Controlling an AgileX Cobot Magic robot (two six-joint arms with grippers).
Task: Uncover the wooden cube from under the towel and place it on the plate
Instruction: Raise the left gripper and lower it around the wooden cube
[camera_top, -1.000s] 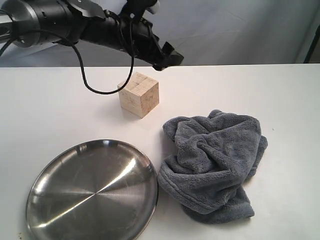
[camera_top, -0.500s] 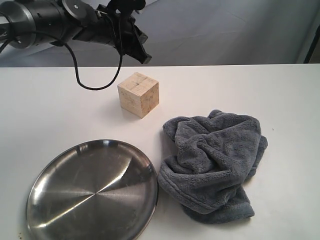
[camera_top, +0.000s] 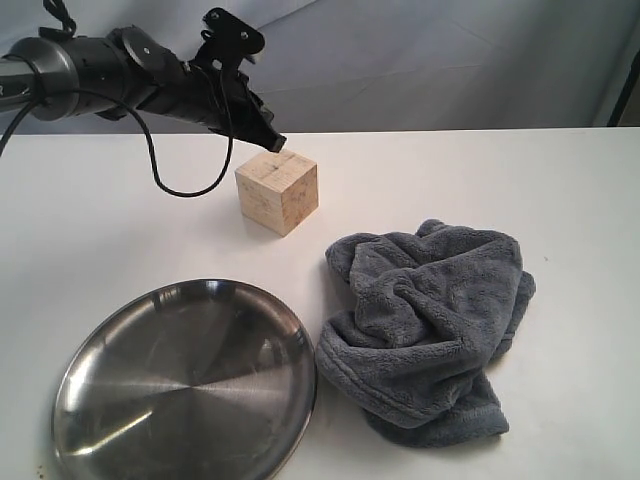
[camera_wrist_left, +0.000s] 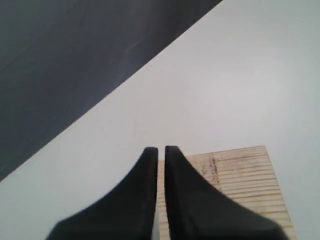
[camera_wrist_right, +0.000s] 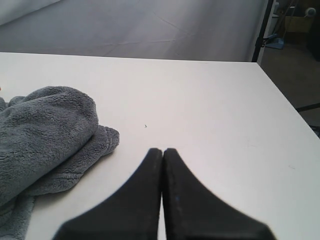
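Note:
The pale wooden cube (camera_top: 278, 192) stands uncovered on the white table, apart from the towel and the plate. My left gripper (camera_top: 275, 143) hovers just above the cube's far top edge, shut with only a thin slit between its fingers and nothing in it. In the left wrist view the cube's grained top (camera_wrist_left: 240, 185) lies under and beside the left gripper (camera_wrist_left: 161, 150). The crumpled dark grey towel (camera_top: 430, 320) lies to the cube's right front. The steel plate (camera_top: 185, 385) sits at the front left. My right gripper (camera_wrist_right: 162, 150) is shut and empty over bare table beside the towel (camera_wrist_right: 45, 135).
A black cable (camera_top: 190, 185) loops down from the left arm above the table left of the cube. The table's right edge (camera_wrist_right: 280, 95) shows in the right wrist view, with a dark stand beyond it. A grey backdrop hangs behind the table.
The left gripper has swung left from beyond the cube's right side, then dropped to the cube's top edge. Its jaws have come together.

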